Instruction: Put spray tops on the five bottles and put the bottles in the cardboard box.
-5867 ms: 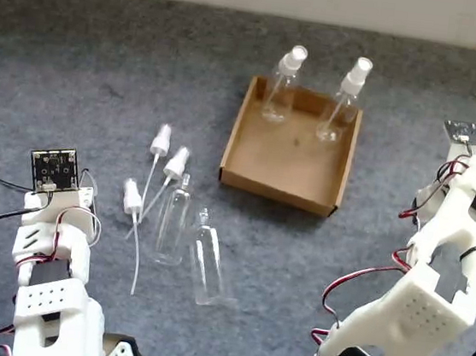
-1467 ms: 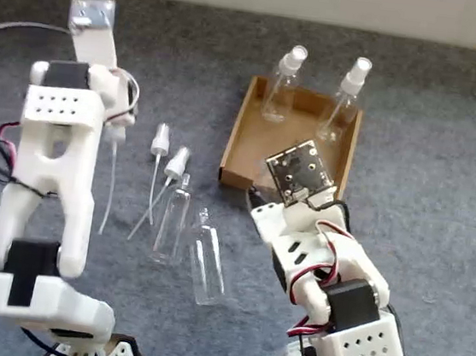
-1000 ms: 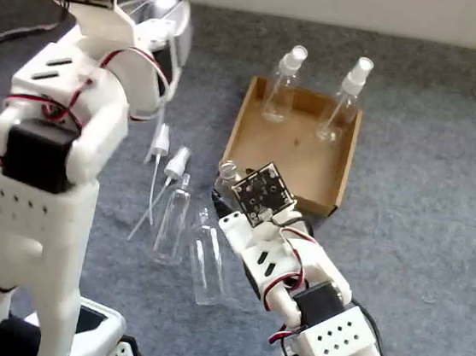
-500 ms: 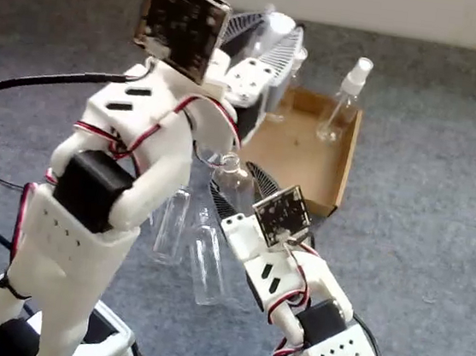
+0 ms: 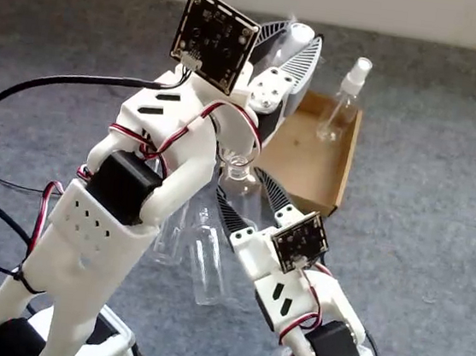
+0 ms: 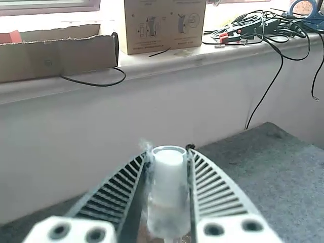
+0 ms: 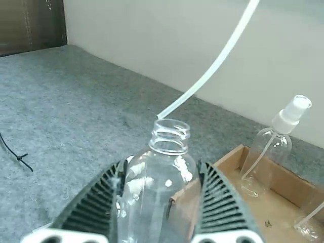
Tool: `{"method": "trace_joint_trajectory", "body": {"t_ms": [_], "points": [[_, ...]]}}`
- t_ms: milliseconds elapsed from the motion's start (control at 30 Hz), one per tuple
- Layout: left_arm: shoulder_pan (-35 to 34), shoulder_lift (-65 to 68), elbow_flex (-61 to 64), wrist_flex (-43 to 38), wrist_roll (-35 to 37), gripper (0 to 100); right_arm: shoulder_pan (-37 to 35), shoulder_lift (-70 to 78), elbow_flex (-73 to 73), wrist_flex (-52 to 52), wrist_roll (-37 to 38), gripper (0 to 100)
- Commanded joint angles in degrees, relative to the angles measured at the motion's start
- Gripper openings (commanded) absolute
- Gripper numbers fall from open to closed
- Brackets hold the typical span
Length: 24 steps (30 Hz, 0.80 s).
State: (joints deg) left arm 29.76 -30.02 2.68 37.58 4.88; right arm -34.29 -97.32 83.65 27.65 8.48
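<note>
Open bottle, upright, grasped at its shoulders by the right claw, near the cardboard box. The left claw, above it, is clenched on a spray top. The spray top's dip tube slants down, its tip just at the rim of the bottle's mouth. A capped bottle stands in a far corner of the box. An uncapped bottle lies on the grey worktop between the arms.
</note>
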Motion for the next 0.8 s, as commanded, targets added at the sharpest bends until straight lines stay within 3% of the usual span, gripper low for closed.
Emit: {"method": "trace_joint_trajectory", "body": {"t_ms": [0,333,767], "points": [[0.84,-1.1,-0.57,-1.58,-0.26,1,-0.48,-1.1,-0.75,0.31,-0.35,0.4],[6.55,-1.1,-0.31,-1.32,-0.35,1,-0.31,-1.63,3.38,0.22,-0.18,0.4],[0.57,-1.1,1.8,-1.58,-0.44,1,-0.48,-1.71,3.38,0.22,-0.35,0.4]]}}
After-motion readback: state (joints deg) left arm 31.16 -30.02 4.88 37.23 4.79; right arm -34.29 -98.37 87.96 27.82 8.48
